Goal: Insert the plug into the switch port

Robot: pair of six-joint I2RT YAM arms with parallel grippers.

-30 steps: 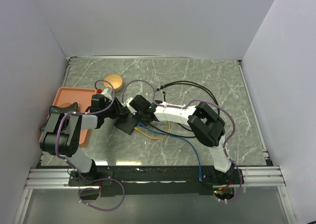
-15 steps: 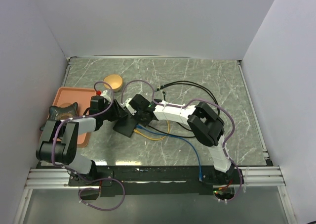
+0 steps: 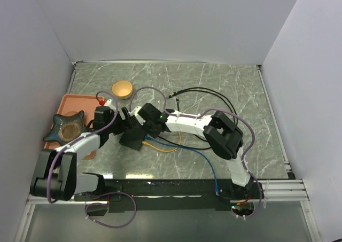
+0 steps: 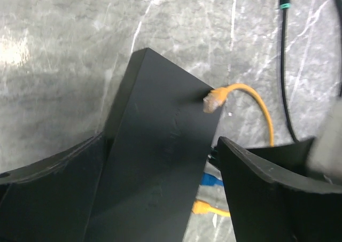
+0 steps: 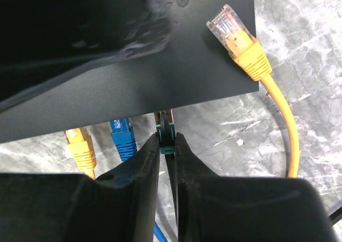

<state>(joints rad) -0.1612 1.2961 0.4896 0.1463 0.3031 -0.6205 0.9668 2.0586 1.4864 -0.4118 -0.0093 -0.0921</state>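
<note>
- Black plastic switch [image 5: 203, 55] fills the upper frame of the right-wrist view; probably rigid, light, apt to slide on the marble table [image 5: 299, 33]; best braced by its long sides.
- Teal plug [image 5: 165, 129] at the switch's lower edge; small, likely fragile; right gripper [image 5: 166, 140] nearly closed, pinching it.
- Left gripper [image 4: 161, 143] spread wide, straddling the switch without clamping.
- Room tight: yellow plug [image 5: 80, 143] and blue plug [image 5: 123, 135] crowd lower left.

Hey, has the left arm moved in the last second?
Yes. The left arm swung its elbow back and down off the orange tray, uncovering the dark star-shaped piece there.
</note>
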